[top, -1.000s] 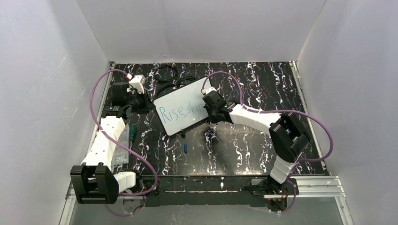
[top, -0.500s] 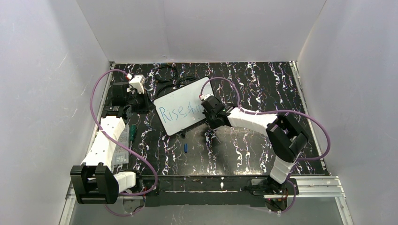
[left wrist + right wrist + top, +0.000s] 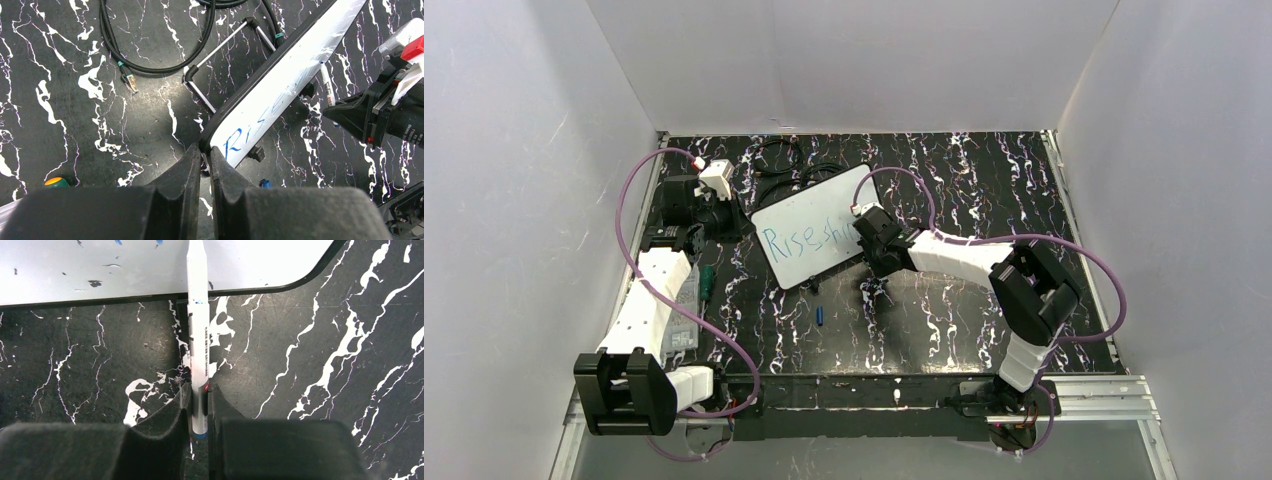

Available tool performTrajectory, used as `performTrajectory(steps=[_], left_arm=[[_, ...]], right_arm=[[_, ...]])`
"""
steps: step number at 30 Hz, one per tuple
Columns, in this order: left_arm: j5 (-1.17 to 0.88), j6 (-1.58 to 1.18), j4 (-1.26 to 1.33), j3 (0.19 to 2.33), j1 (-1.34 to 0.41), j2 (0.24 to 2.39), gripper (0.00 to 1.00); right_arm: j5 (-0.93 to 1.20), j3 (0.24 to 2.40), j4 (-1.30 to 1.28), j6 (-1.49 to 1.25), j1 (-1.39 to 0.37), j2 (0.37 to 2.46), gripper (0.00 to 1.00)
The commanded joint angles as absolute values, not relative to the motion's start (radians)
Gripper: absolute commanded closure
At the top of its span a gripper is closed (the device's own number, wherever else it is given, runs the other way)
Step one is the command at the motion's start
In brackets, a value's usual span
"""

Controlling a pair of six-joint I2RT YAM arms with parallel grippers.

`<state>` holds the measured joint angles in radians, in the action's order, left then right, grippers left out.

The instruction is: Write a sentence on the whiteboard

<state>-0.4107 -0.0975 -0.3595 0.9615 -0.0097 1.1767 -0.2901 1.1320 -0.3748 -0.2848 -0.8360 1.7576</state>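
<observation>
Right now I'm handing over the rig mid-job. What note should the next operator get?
Left gripper: jaws shut on the whiteboard at its left corner, steadying it.
Right gripper: jaws shut on the marker, tip over the board's right part.
Done: the sentence reads "Rise shi" in blue; the rest is hidden behind the gripper.
Left: finish the line, lift the marker away.

The left gripper (image 3: 205, 159) pinches the whiteboard (image 3: 285, 80) at its near corner, fingers almost together. The whiteboard slants away up-right, with blue lettering (image 3: 239, 141) "Rise" by that corner. Left of it lie a cable (image 3: 150, 66) and a wire stand (image 3: 220, 47); the right gripper (image 3: 350, 114) and a pen (image 3: 325, 85) are on its right.
</observation>
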Motion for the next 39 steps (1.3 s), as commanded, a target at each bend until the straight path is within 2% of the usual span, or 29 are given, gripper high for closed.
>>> performTrajectory(steps=[1, 11, 39], left_arm=[[-0.408, -0.087, -0.354, 0.960, -0.007, 1.135, 1.00], [-0.409, -0.086, -0.356, 0.960, -0.006, 1.134, 1.00], [-0.406, -0.085, -0.356, 0.961, -0.007, 1.136, 1.00]], right_arm=[[-0.313, 1.164, -0.381, -0.286, -0.825, 1.768, 0.99], [-0.350, 1.161, -0.399, -0.260, -0.806, 1.657, 0.99], [-0.283, 1.210, -0.394, -0.193, -0.738, 1.737, 0.99]])
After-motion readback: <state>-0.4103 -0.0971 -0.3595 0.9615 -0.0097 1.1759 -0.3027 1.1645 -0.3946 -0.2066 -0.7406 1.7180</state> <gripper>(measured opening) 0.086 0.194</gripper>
